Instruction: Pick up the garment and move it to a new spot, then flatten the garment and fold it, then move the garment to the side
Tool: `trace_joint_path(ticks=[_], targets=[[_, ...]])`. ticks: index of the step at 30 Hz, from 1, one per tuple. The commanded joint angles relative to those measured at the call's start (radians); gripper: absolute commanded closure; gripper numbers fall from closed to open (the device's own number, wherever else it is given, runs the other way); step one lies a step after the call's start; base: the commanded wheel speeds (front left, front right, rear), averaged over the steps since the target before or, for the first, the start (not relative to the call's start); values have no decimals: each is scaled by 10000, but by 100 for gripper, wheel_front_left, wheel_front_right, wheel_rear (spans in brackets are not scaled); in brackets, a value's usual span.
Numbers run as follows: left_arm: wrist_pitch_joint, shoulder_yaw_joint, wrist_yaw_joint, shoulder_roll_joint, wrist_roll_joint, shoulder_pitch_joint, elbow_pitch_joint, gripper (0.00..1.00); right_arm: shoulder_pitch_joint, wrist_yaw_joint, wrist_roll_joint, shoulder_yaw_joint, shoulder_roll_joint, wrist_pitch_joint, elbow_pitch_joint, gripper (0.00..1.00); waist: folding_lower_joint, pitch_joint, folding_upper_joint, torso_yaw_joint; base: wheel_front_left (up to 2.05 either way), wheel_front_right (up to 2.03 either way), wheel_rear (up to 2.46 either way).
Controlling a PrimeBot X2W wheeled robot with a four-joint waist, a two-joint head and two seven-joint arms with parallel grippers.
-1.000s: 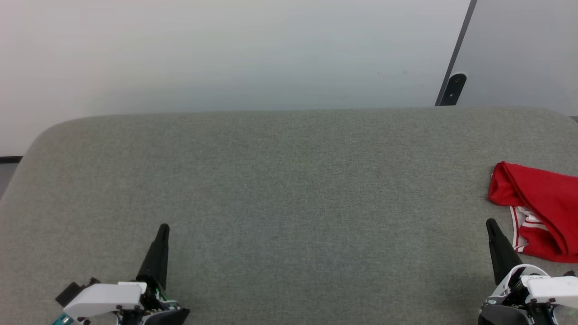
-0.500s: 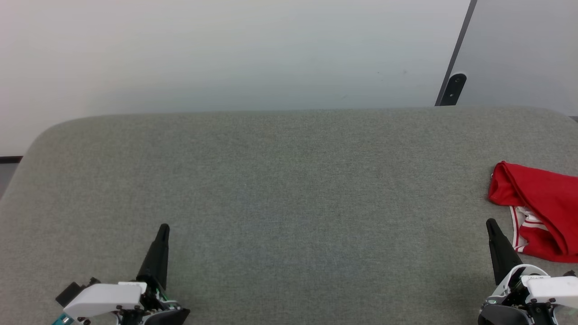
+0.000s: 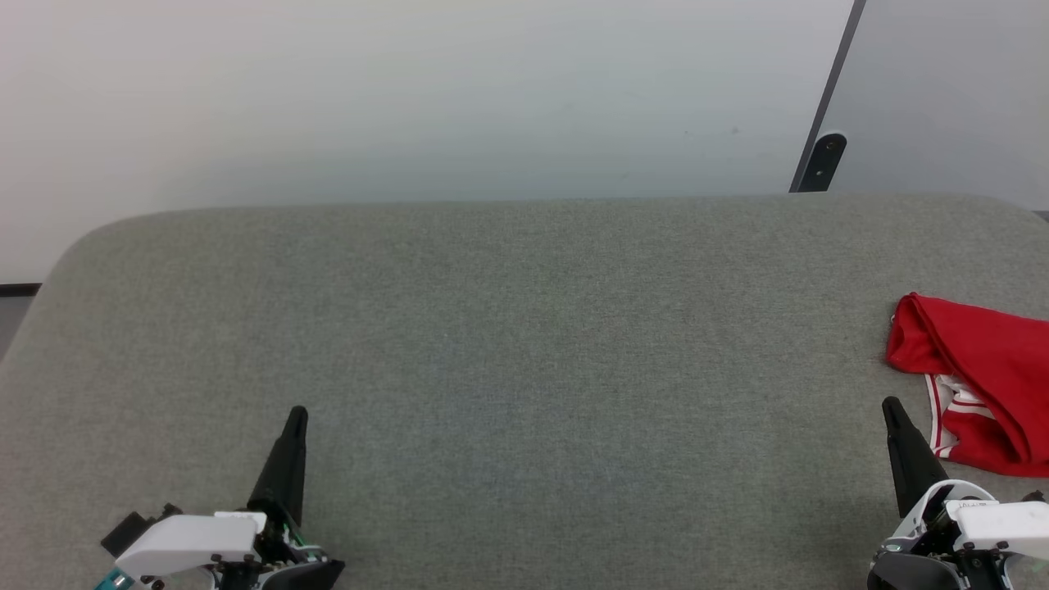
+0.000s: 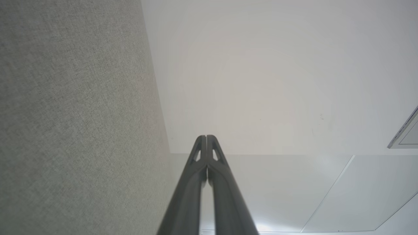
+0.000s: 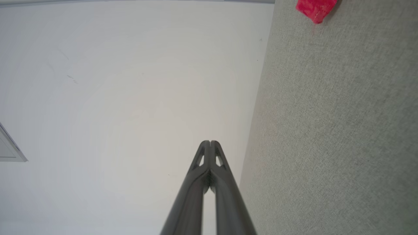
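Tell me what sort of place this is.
Likely an indoor robot test room: a large grey fabric-covered table, a bare white wall behind it, and a red garment with striped trim near its right edge.

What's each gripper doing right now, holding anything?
Left gripper: jaws closed, holding nothing.
Right gripper: jaws closed, holding nothing; the garment is not gripped.
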Motion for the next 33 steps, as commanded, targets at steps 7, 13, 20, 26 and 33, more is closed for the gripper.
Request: trace_joint_path(ticks=[7, 13, 20, 26, 33], targets=[[22, 32, -31, -17, 77, -95, 7, 100, -52, 0, 4, -21, 38, 32, 2, 100, 0, 0, -1, 0, 0, 0, 0], [35, 44, -31, -23, 86, -96, 8, 100, -52, 0, 2, -22, 40, 33, 2, 100, 0, 0, -1, 0, 0, 0, 0], [49, 53, -31, -30, 82, -97, 7, 100, -52, 0, -1, -24, 41, 36, 2, 100, 0, 0, -1, 0, 0, 0, 0], [55, 62, -31, -36, 75, -98, 11, 100, -52, 0, -3, -24, 42, 38, 2, 100, 0, 0, -1, 0, 0, 0, 0], [67, 72, -31, -45, 89, -99, 11, 100, -53, 0, -4, -25, 42, 40, 2, 100, 0, 0, -1, 0, 0, 0, 0]])
